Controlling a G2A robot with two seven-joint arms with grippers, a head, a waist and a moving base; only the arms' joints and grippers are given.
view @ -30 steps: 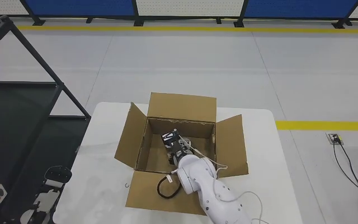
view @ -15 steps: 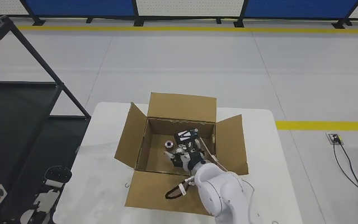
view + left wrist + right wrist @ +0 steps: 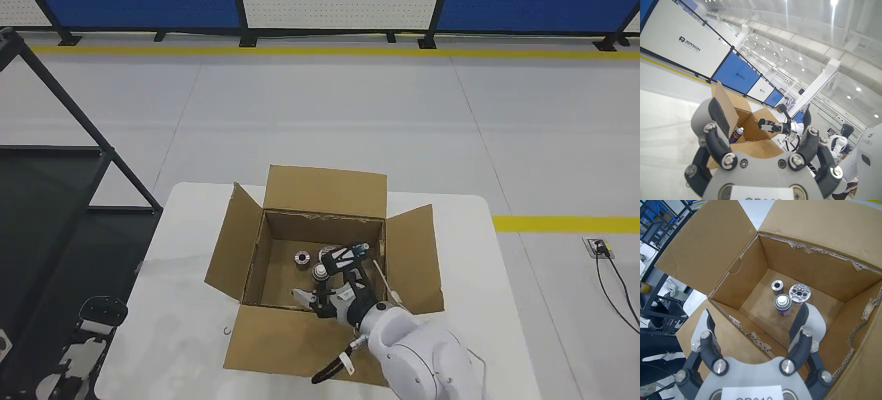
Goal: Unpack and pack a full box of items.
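Currently: box [image 3: 325,190] open on table [image 3: 190,300], three items inside, both grippers empty.

Contents: can [image 3: 783,306], cylinder [image 3: 777,287] and disc [image 3: 799,293], all upright on the box floor and bunched toward the far wall, close together; whether they touch cannot be told. All four flaps [image 3: 702,243] are folded outward, probably so that the opening is free for reaching from above. The right gripper [image 3: 756,313] hangs over the near half of the opening, tilted far off straight down, fingers [image 3: 800,317] spread wide with nothing between them. This looks like backing away after letting go of the can. The left gripper [image 3: 761,108] sits off to the side of the box, tilted upward, also wide open and holding nothing, probably parked out of the way. Packing is judged well along, since three items are already in the box.
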